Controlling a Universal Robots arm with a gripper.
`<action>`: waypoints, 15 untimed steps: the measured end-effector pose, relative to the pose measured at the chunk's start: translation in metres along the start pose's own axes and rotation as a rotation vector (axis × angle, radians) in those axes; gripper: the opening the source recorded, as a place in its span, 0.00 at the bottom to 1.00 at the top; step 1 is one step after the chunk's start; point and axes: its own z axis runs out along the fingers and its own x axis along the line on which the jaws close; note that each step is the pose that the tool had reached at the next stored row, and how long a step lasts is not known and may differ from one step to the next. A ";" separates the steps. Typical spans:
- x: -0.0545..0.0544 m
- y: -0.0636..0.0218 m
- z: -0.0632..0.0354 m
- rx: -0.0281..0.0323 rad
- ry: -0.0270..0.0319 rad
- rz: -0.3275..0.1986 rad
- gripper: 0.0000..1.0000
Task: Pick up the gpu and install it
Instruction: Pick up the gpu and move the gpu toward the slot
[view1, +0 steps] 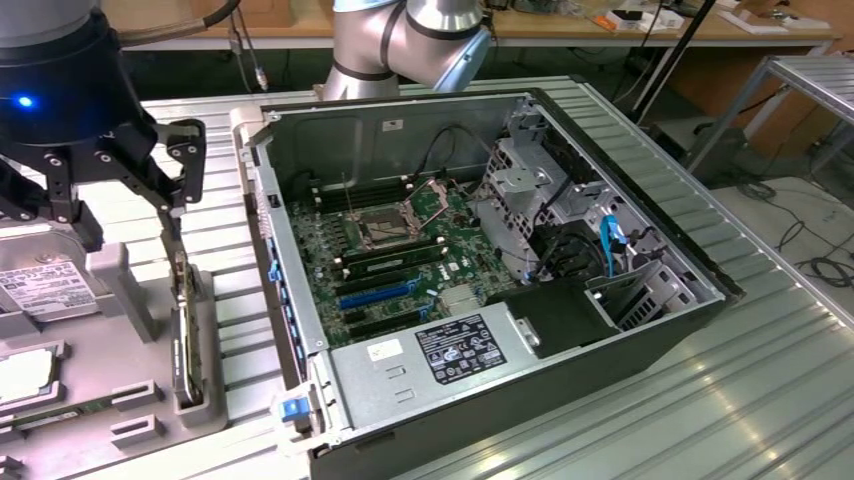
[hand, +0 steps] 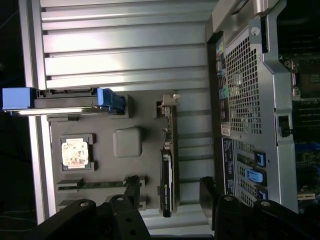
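One Universal Robots arm (view1: 400, 40) and one open desktop computer case (view1: 641, 250) share a ribbed metal table (view1: 747, 400), read here across the exterior view from left to right

Far left, middle: a silver hard drive (view1: 47, 288) with a white label lies flat in a grey parts fixture (view1: 127, 290). Below it, at lower left, a processor chip (hand: 75, 152) and a narrow green memory stick (view1: 60, 410) sit in their own recesses of the same fixture

Upper left: the black gripper (view1: 134, 215), a blue light on its body, hangs over the fixture with its jaws spread wide and nothing held

Just right of the hard drive: the gpu (view1: 188, 340) stands on its long edge in a slot along the fixture's right side, its silver bracket end toward the top of the frame. It is outside the case and not installed. In the wrist view the card sits between the two black fingers (hand: 132, 192) with a gap on each side, so neither finger touches it

Centre: the case lies on its side with the panel off, showing the green motherboard (view1: 387, 240), its processor socket (view1: 378, 228) and a blue expansion slot (view1: 380, 293)

Lower centre: the grey power supply (view1: 441, 350), which carries a black label

Right of centre: metal drive cages (view1: 534, 190) and a blue cable (view1: 614, 240)

Far right: loose cables (view1: 821, 270) on the floor
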 end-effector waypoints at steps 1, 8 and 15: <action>0.000 -0.0002 0.0001 0.0001 0.0000 0.000 0.60; 0.001 -0.0018 0.0012 0.0003 0.0001 0.000 0.60; 0.002 -0.0044 0.0024 0.0003 0.0000 0.000 0.60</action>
